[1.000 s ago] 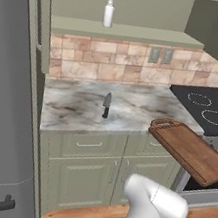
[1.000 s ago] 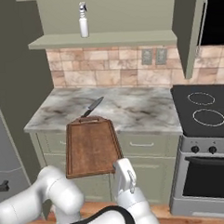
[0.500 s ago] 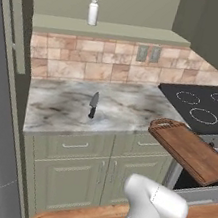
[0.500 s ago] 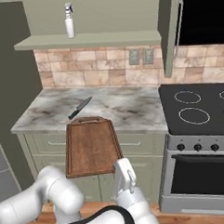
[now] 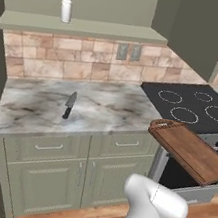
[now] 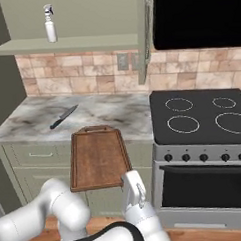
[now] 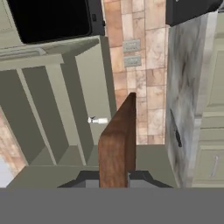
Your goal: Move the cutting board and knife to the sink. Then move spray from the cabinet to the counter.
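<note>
- The counter of pale veined marble runs from the dark fridge side to the black stovetop, over sage-green drawers. No sink is clearly in sight, so I judge the base has some driving left to reach it.
- The cabinet hangs above the tiled backsplash, its open shelf within reach for the later step.
- The cutting board is carried in the air in front of the counter edge, roughly level, handle loop pointing away from the robot. Held flat by its near short end, it clears the drawers and the stove front on the way.
- The gripper is clamped on that near end of the board; in the hand view the wooden edge rises straight up between the two dark tips.
- The knife lies flat on the counter, well apart from the board, blade towards the wall; it waits its turn.
- The spray stands upright on the cabinet shelf, untouched.
</note>
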